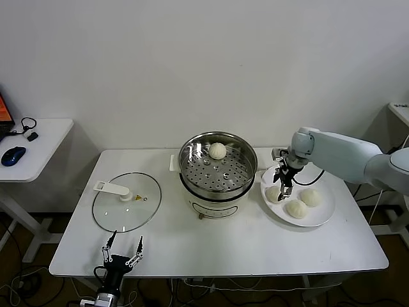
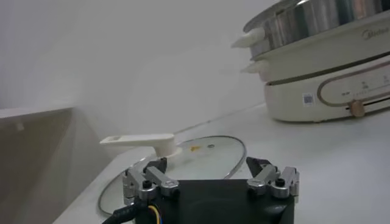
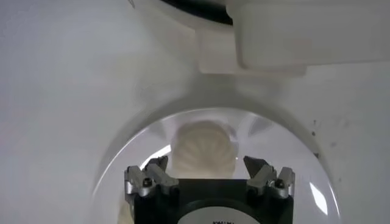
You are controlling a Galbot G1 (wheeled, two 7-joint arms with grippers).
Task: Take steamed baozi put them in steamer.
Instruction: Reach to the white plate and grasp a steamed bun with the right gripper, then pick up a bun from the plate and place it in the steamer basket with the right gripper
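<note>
The steamed baozi (image 1: 274, 194) on the plate (image 1: 326, 214), right of the steamer (image 1: 217, 167), looks soft, light and easily dented, so a gentle hold across its round sides seems best. The right gripper (image 1: 285, 185) hovers above it, fingers spread wide, holding nothing. The left gripper (image 1: 123, 256) waits open at the table's near edge.

- The round stainless-steel steamer (image 1: 218, 165) is polished and mirror-bright, its perforated floor glinting; it sits on a smooth cream plastic cooker base (image 2: 329, 91).
- The cream-white pleated baozi (image 1: 218, 150) at the basket's 12 o'clock looks matt and doughy.
- The flat round glass lid (image 1: 126, 201) is clear and glossy, with a white plastic handle (image 2: 139, 142).
- The round white plate (image 1: 323, 214) is glazed and shiny.
- The white table (image 1: 211, 246) is smooth and matt.
</note>
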